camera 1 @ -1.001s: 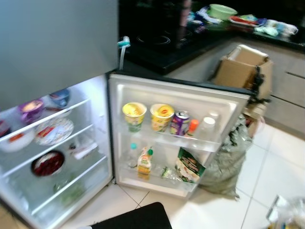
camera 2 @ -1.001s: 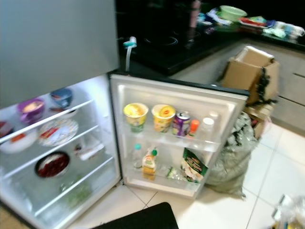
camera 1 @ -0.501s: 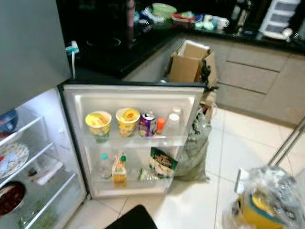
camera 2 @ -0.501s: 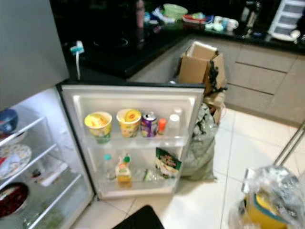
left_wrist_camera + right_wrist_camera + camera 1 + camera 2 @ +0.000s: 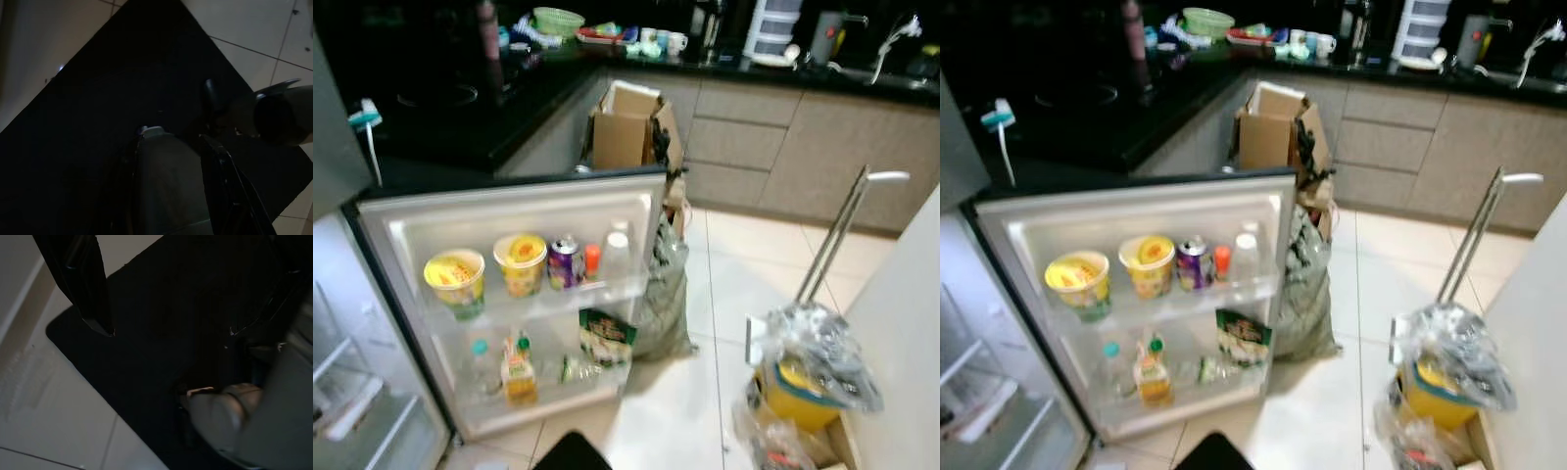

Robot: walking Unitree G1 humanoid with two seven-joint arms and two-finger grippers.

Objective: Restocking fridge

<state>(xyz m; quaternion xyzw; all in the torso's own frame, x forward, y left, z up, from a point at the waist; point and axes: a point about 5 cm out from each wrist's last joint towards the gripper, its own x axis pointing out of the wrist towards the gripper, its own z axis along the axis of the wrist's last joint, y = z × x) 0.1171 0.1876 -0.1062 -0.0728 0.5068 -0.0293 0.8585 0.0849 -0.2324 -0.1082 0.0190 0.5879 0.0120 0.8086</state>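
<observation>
On the head views, we see the open fridge door point(image 5: 509, 211) at left, its top shelf holding 2 yellow noodle cups point(image 5: 455, 279), a purple can point(image 5: 564, 262) and bottles; a plastic-wrapped shopping trolley point(image 5: 813, 362) stands well apart on the white tiles. Left wrist: our left gripper point(image 5: 168, 147) hangs over a black mat point(image 5: 98, 122), its opening impossible to tell. Right wrist: our right gripper point(image 5: 166, 328) hangs spread wide, empty, over that mat.
</observation>
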